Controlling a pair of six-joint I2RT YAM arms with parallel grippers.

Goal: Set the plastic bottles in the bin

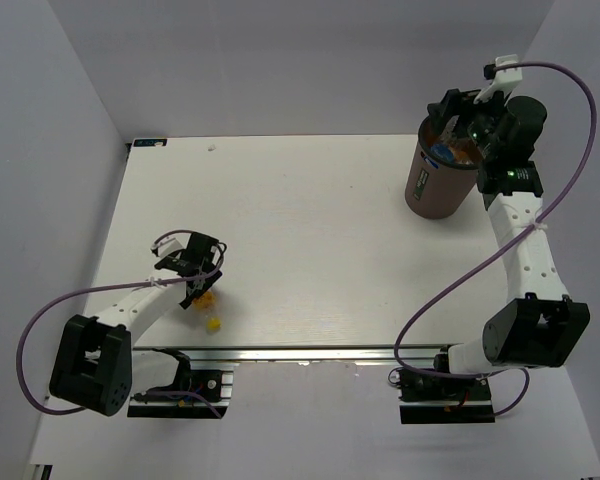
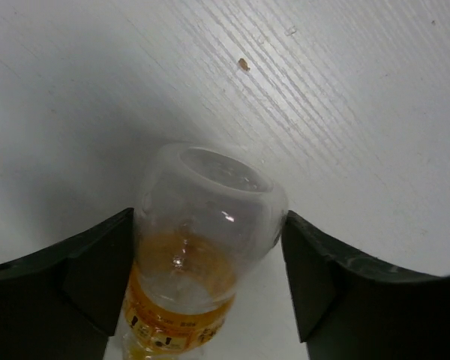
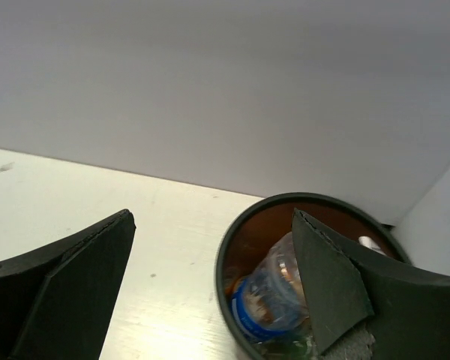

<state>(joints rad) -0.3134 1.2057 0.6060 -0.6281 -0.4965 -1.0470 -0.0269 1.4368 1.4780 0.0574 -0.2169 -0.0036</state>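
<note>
Now left jaws are closing around a clear, orange-filled bottle; right jaws gape above the bin.

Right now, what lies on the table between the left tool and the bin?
Nothing: in the top view the table between the left tool and the bin is bare.

Top camera looked steeply down from above the near edge, covering the whole tabletop. Left wrist camera sat close over one bottle; right wrist camera faced the bin, shared with the top view.
</note>
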